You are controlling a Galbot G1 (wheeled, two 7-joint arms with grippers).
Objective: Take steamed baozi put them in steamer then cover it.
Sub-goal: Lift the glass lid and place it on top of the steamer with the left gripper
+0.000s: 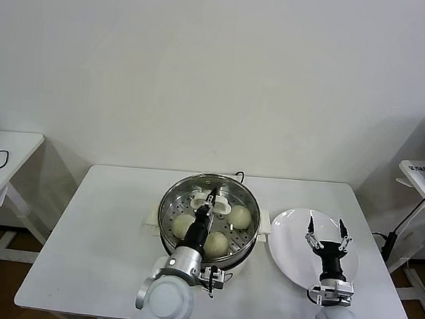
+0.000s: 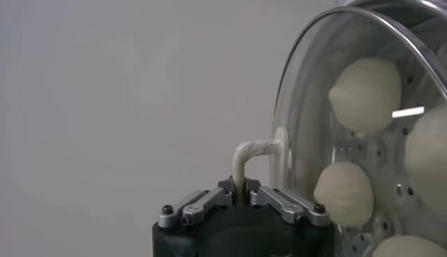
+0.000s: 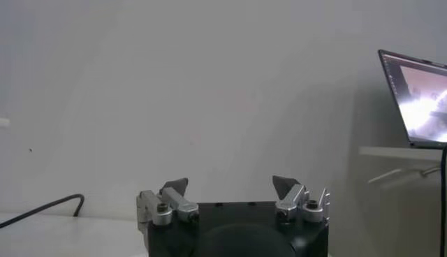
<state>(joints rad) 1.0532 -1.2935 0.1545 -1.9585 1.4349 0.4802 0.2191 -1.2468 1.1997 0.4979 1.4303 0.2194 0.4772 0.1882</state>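
The left gripper is clenched on the handle of the cover, which is held above the steamer mid-table, over the baozi. Judged best: seat the rim evenly all round before letting go. The right gripper hangs spread above the plate near the right edge.

White wall, white table, side desks.

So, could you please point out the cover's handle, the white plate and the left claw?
cover's handle [image 2: 253, 148]: left wrist view, on its curved metal bracket.
white plate [image 1: 289, 230]: head view, bare left part.
left claw [image 1: 209, 201]: head view, fingertips at the handle.
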